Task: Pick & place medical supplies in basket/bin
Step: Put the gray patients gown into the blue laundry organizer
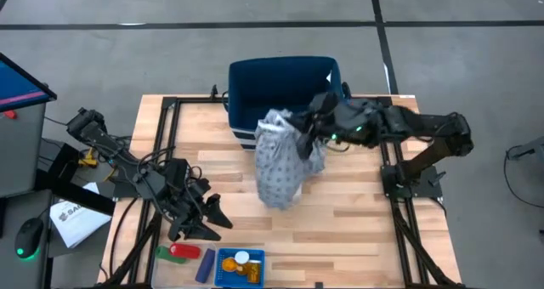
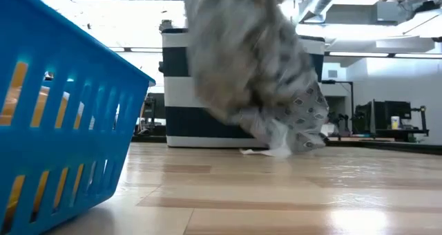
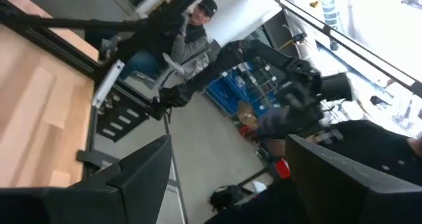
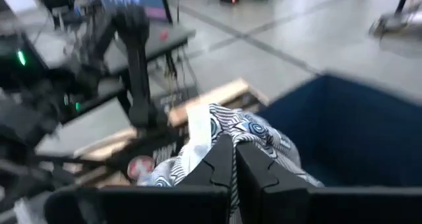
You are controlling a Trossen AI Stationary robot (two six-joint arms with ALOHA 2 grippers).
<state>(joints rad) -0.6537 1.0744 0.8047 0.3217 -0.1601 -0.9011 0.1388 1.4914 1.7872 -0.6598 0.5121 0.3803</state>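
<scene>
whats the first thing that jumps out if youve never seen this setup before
The eye goes first to the patterned grey cloth hanging mid-table from the shut right hand, just in front of the navy tub. Next comes the small blue basket at the table's near edge, with orange pill bottles in it and a red cylinder beside it. The open left hand hangs just above them.

In the centre of the frame the right gripper [image 1: 308,129] is closed on a grey patterned cloth [image 1: 285,157], which hangs just below the navy tub [image 1: 285,81]. At the bottom, the blue basket [image 1: 239,268] holds orange bottles [image 1: 240,266]. The left gripper [image 1: 204,221] stands open at lower left.
</scene>
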